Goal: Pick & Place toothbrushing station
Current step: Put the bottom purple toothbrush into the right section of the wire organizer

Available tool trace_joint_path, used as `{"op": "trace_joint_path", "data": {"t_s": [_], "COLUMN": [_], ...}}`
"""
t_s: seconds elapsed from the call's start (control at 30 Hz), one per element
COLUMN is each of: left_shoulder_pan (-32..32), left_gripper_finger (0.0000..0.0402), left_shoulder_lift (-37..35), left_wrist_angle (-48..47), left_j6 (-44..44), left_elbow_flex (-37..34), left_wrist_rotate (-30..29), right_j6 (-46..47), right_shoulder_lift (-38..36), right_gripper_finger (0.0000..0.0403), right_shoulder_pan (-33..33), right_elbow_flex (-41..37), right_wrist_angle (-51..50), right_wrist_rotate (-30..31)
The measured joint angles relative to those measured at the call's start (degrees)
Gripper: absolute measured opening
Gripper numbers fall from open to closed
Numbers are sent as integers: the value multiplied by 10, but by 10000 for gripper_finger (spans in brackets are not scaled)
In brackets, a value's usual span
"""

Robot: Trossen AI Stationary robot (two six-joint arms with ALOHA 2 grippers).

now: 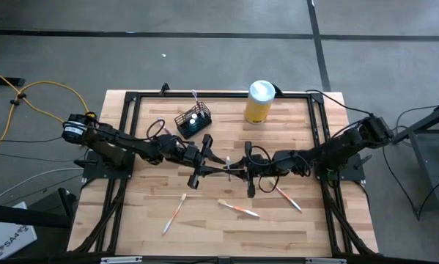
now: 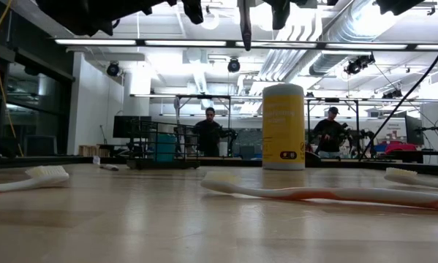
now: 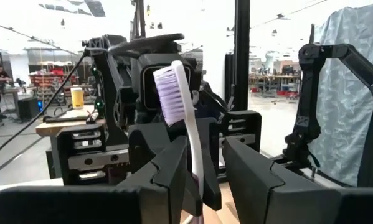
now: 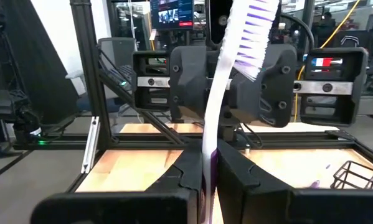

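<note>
Right gripper (image 4: 211, 177) pinches the brush (image 4: 226, 87) upright; left gripper (image 3: 202, 180), a quarter open, brackets it. Holder (image 1: 193, 122) lies at eleven o'clock, nearer the left arm.

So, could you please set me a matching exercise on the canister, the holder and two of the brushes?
Things:
1. canister
2. holder
3. purple brush
4. orange brush

States:
a. lying flat
b. clamped in the right tool
c. yellow, upright, white lid
d. black wire mesh

Pairs: 1-c, 2-d, 3-b, 4-a
</note>
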Motion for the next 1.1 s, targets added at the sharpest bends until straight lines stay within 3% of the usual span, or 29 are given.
{"op": "trace_joint_path", "data": {"t_s": [0.57,0.9,1.1], "left_shoulder_pan": [21,19,19], "left_gripper_finger": [104,104,104], "left_shoulder_lift": [42,40,25], "left_wrist_angle": [-21,-30,-82], "left_j6": [-3,-4,-3], "left_elbow_flex": [54,54,55], "left_wrist_rotate": [32,21,-7], "right_j6": [0,0,-5], "right_shoulder_lift": [0,0,0], "right_gripper_finger": [16,16,16], "right_shoulder_pan": [-24,-15,4], "right_elbow_flex": [0,0,0], "right_wrist_angle": [0,-21,-33], "right_wrist_rotate": [-28,24,61]}}
